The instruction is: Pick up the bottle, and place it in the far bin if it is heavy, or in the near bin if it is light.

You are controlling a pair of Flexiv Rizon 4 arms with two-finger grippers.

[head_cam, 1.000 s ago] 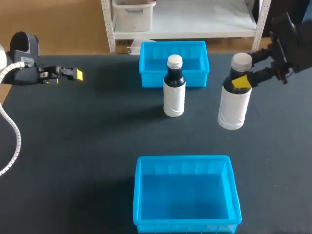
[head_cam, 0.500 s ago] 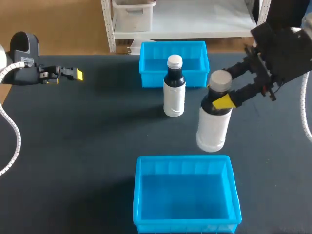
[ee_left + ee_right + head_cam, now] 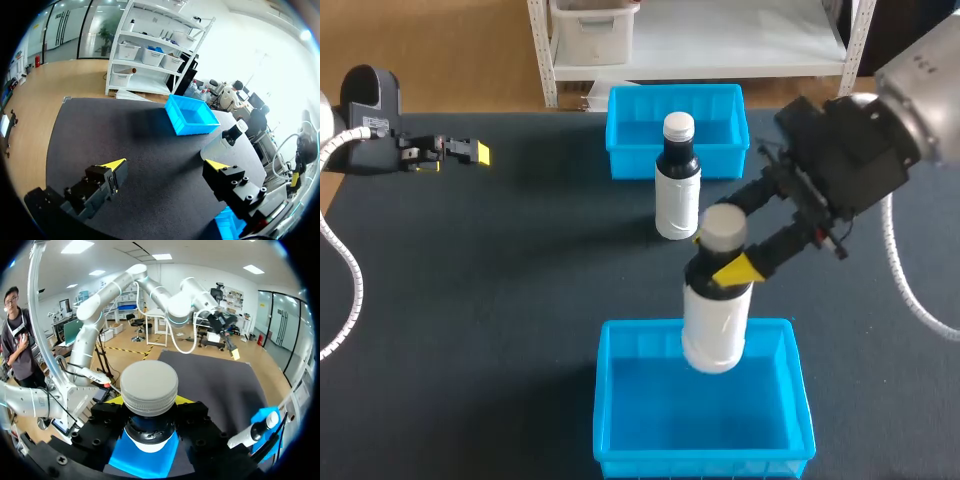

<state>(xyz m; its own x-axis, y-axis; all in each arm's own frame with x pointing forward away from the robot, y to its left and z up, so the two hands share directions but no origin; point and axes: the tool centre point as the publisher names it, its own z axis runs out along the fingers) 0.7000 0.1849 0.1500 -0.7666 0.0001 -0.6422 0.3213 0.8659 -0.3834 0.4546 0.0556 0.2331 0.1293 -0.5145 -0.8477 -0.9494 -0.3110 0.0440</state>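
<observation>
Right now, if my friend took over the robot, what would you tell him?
Right gripper: shut on the held bottle at its neck.
Left gripper: open, empty, at the far left of the table.
The held bottle hangs over the far edge of the near bin. The other bottle stands upright in front of the far bin.
Done: pick-up. Left: lower it into the near bin, seemingly the chosen one, and let go.
</observation>
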